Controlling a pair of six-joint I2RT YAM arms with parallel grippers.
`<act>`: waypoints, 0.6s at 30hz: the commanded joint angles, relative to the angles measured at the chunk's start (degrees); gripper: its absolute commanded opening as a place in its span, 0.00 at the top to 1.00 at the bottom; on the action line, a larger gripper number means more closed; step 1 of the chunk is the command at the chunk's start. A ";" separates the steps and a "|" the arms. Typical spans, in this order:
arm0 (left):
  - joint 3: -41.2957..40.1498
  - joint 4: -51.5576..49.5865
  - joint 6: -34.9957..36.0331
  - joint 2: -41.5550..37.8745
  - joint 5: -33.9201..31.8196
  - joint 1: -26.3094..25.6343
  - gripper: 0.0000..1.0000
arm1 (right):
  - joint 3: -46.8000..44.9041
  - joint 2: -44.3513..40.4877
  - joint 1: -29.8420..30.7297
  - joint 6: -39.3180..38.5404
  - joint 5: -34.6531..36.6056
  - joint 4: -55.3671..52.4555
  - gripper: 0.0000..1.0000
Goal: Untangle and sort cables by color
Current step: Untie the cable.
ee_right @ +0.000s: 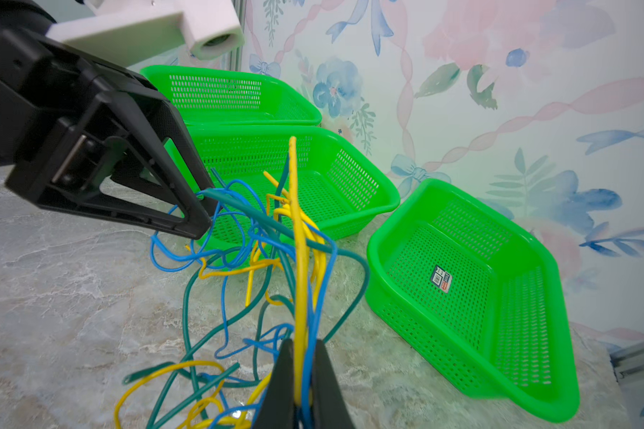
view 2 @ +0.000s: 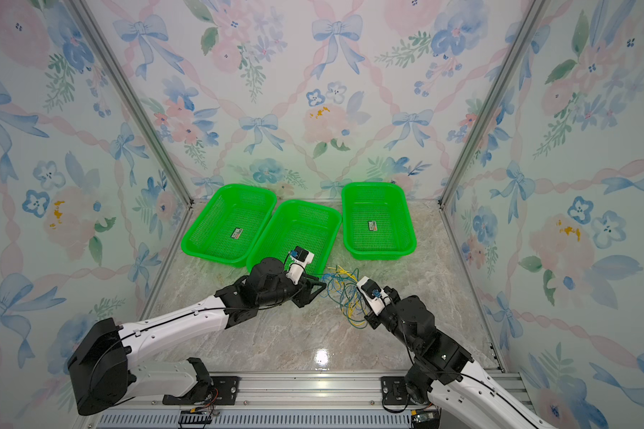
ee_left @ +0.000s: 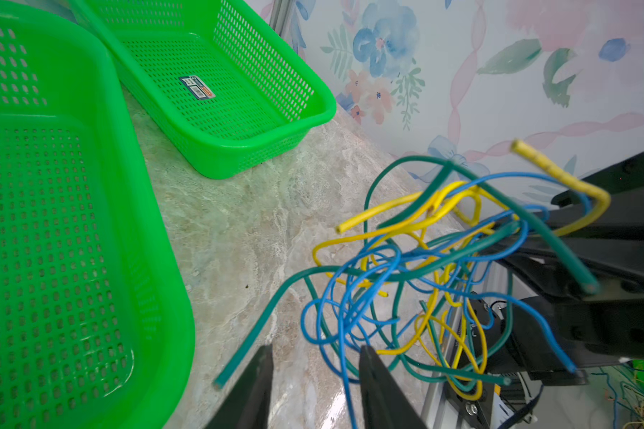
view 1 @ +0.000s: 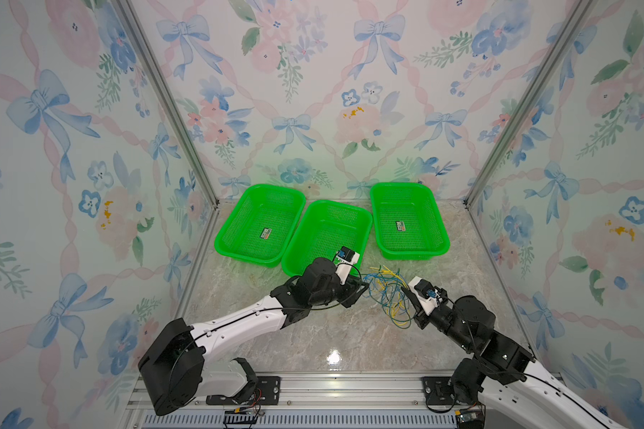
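The cables (view 1: 387,293) (view 2: 344,293) hang in a loose tangle of thin yellow, blue and dark green wires above the marble table, between my two grippers. My left gripper (view 1: 365,288) (ee_left: 315,349) is at the tangle's left edge. Its jaws stand apart, and a blue cable (ee_left: 344,356) runs between the fingers without being pinched. My right gripper (view 1: 406,291) (ee_right: 301,345) is at the tangle's right side, shut on a yellow cable (ee_right: 299,260) and a blue one, which rise out of its jaws. The rest of the tangle (ee_right: 238,260) hangs and trails down towards the table.
Three green mesh baskets stand behind the tangle: a left basket (view 1: 253,219), a middle basket (view 1: 324,226) right behind my left wrist, and a right basket (view 1: 413,223). None holds a cable. Floral walls close in three sides, and a metal rail (view 1: 350,386) runs along the front.
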 commanded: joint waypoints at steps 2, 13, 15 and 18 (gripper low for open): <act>1.62 0.07 -0.02 1.92 4.52 0.41 0.97 | -0.36 0.16 -0.20 0.74 2.43 1.60 1.00; -3.10 -2.88 2.22 -7.14 -0.91 4.98 1.00 | -1.51 2.46 -7.56 11.37 15.50 -5.19 1.00; -3.47 -3.77 2.79 -8.65 -2.05 5.61 1.00 | -2.47 0.76 -9.75 13.11 15.48 -5.95 1.00; -3.62 -5.50 4.51 -11.32 -5.23 6.26 1.00 | -3.73 -1.31 -12.94 15.22 15.33 -7.87 1.00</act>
